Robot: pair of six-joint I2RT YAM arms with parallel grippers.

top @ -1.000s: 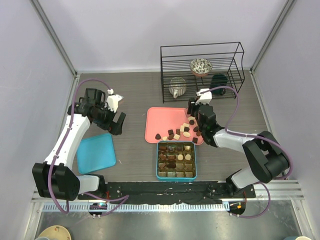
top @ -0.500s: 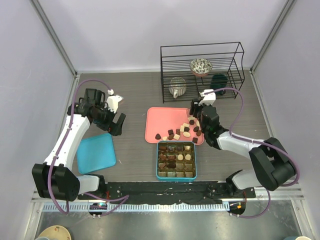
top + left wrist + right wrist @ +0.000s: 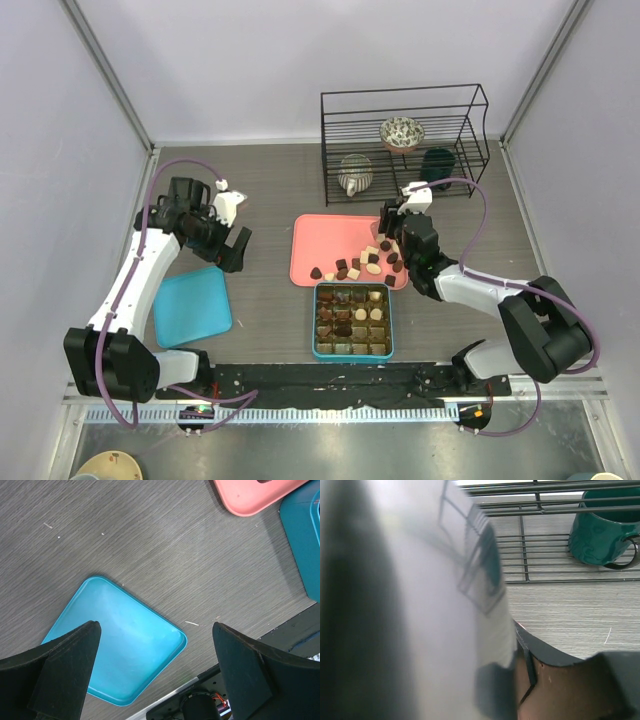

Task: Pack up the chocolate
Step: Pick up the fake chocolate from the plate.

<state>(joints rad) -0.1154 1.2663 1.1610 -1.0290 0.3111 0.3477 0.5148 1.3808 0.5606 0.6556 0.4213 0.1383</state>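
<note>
The right tool (image 3: 392, 235) hangs at the pink tray's (image 3: 318, 238) 1 o'clock corner. Its wrist view is mostly white blur with a brown patch between the fingers, so I cannot tell whether it is grasping or released. The left tool (image 3: 155, 627), jaws spread wide, hovers above the blue tray (image 3: 120, 640), at 8 o'clock from the pink one.

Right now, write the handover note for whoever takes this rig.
Left fingers: open, empty, near the flat light-blue tray.
Right fingers: partly open, above the pink plastic tray.
Done: teal square box partly filled.
To do: loose chocolates remain on the pink tray's near right corner; box those.
</note>
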